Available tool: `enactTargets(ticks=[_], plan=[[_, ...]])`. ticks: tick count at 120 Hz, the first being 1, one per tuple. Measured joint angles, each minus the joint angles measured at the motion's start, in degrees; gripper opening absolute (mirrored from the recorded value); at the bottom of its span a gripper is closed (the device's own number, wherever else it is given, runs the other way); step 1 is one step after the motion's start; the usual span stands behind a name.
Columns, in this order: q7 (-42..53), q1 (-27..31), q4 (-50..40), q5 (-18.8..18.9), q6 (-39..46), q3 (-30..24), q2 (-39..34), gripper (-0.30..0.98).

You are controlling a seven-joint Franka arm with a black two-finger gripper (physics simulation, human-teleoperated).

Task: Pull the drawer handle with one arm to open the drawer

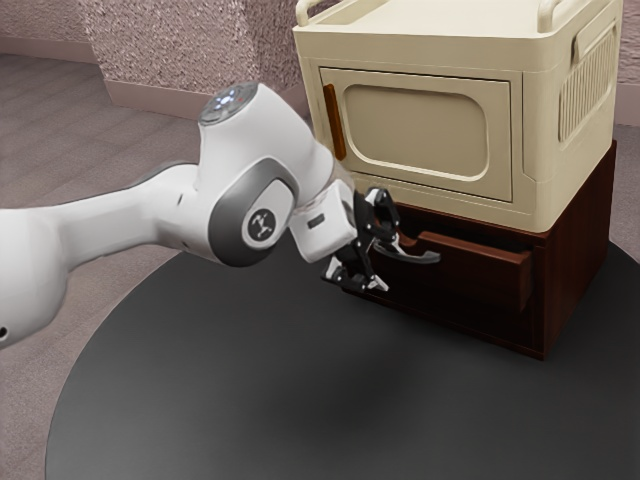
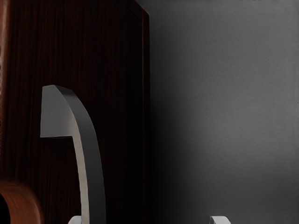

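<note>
Gripper (image 1: pixel 388 262) stood wide at handle (image 1: pixel 418 257); drawer (image 1: pixel 480 272) jutted from brown cabinet (image 1: pixel 578 262) near edge of table (image 1: pixel 220 390), contents hidden.

1 round, dark table (image 1: pixel 250 410) carries 1 brown wooden cabinet (image 1: pixel 576 265).
</note>
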Motion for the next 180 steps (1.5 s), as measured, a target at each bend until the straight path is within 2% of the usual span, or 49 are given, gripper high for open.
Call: enactTargets(ticks=[67,101,180], plan=[[-1.57,-0.11,-4.63,0.23,0.38,-0.23,-3.73,0.18],[-2.21,-0.36,-9.12,0.33,1.02,-0.18,-8.14,0.12],[-3.89,-0.29,-17.24,0.38,2.4,-0.36,-15.13,0.1]])
